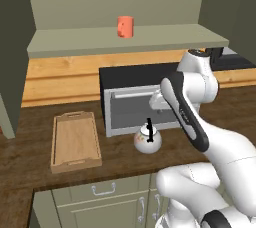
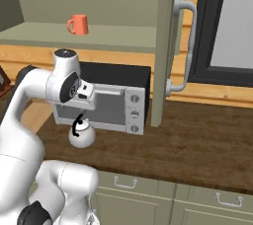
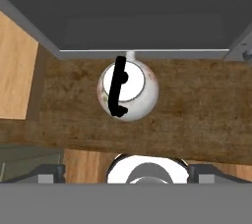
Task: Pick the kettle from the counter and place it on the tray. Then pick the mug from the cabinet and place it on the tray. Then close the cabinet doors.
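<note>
Left base view shows the cabinet [image 1: 125,37] with doors swung wide and the mug [image 1: 125,26] on its shelf. Below, on the dark surface [image 1: 30,157], the tray [image 1: 75,142] lies bare left of the microwave [image 1: 135,102]. Just before the microwave stands the kettle [image 1: 148,138]. Hand view: pincer [image 3: 126,174] spread wide, above the kettle, holding nothing.
</note>
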Robot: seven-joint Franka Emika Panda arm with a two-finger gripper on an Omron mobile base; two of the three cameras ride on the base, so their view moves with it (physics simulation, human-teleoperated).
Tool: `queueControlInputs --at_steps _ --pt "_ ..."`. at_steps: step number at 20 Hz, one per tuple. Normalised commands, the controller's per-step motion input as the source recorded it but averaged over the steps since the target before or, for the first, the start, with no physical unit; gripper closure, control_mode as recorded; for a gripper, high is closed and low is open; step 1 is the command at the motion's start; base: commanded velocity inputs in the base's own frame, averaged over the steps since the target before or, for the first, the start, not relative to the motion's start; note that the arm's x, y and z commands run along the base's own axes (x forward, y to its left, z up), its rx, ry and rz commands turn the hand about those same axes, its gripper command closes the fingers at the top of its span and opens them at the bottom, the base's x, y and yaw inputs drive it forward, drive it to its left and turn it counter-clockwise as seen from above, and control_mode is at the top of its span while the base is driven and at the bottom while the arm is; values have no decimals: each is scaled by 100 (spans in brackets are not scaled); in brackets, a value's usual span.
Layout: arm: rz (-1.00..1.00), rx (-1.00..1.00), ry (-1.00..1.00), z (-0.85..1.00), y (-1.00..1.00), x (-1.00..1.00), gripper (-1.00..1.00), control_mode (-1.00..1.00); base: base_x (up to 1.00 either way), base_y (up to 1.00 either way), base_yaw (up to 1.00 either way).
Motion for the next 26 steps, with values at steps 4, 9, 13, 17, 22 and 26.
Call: queueControlInputs --at_steps 4,9,13,17,22,26 --pt "-9 0 5 -36 45 13 -100 -100 0 0 0" --pt "-24 0 1 -36 41 17 -100 -100 0 0 0" --pt "-16 0 1 -35 28 19 -100 -100 0 0 0" --pt "-6 -3 1 -33 9 15 -100 -100 0 0 0" --pt "0 -1 6 -30 0 16 -100 -100 0 0 0" --pt "0 -1 4 -28 -2 24 -100 -100 0 0 0"
